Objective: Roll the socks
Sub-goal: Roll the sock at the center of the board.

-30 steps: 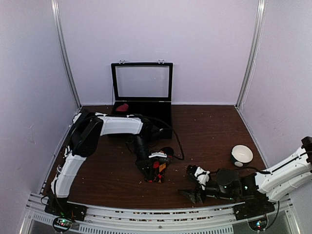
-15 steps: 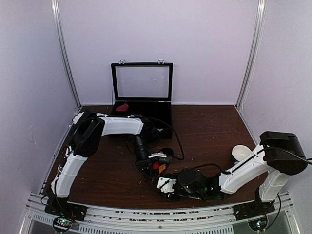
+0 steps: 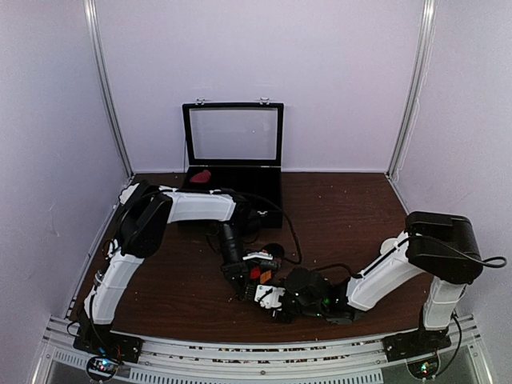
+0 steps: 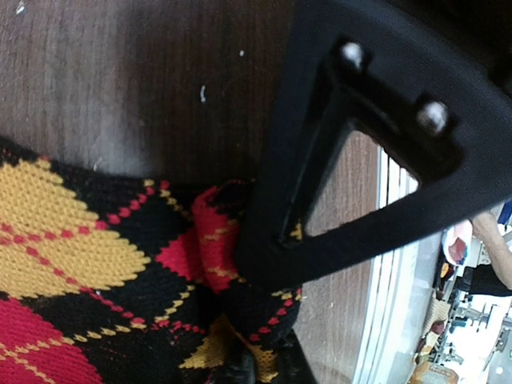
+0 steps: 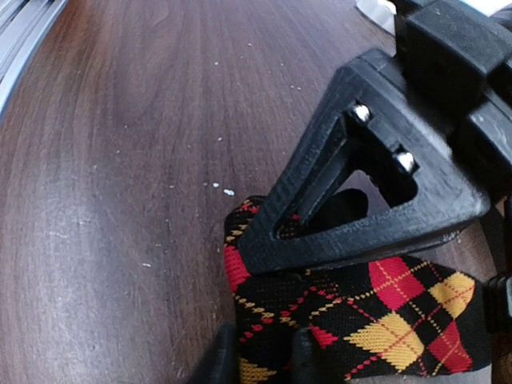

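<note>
The left tool (image 4: 246,320) is clenched on a bunched fold of the black argyle sock (image 4: 80,240), whose red and yellow diamonds spread flat on the brown tabletop (image 3: 344,208) to one side of its fingers. The right tool (image 5: 250,308) sits just beside the left tool, tip to tip. Its fingers are above and below the same sock's end, the upper one touching the knit; whether it grips the fabric cannot be told.

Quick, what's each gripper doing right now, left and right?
Left gripper: closed on the argyle sock.
Right gripper: jaws around that sock's end; whether it grips cannot be told.
</note>
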Action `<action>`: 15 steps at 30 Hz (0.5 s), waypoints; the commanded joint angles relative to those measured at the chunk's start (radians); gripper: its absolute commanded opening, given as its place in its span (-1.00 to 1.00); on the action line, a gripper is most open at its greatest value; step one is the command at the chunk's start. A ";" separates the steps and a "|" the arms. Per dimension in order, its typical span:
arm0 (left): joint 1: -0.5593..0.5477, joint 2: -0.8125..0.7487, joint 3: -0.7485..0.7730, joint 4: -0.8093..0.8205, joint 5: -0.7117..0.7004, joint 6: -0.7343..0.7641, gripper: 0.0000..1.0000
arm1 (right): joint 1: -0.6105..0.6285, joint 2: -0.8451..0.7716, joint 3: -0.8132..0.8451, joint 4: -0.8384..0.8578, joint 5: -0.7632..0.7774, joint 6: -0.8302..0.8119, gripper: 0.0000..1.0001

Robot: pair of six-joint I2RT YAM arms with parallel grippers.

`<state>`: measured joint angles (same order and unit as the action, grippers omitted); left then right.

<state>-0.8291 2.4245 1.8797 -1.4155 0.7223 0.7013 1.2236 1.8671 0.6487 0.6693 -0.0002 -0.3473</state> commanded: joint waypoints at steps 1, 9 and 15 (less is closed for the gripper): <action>0.014 -0.005 0.014 -0.011 0.006 0.021 -0.67 | -0.021 0.030 0.024 -0.056 -0.029 0.065 -0.71; 0.045 -0.344 -0.264 0.388 -0.181 -0.095 -0.14 | -0.045 -0.009 -0.033 -0.082 -0.126 0.277 -1.00; 0.043 -0.553 -0.505 0.636 -0.198 -0.080 0.26 | -0.084 -0.021 -0.044 -0.114 -0.245 0.435 -1.00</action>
<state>-0.7841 1.9591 1.4822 -1.0039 0.5503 0.6174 1.1580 1.8542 0.6346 0.6750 -0.1486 -0.0494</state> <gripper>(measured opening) 0.628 0.064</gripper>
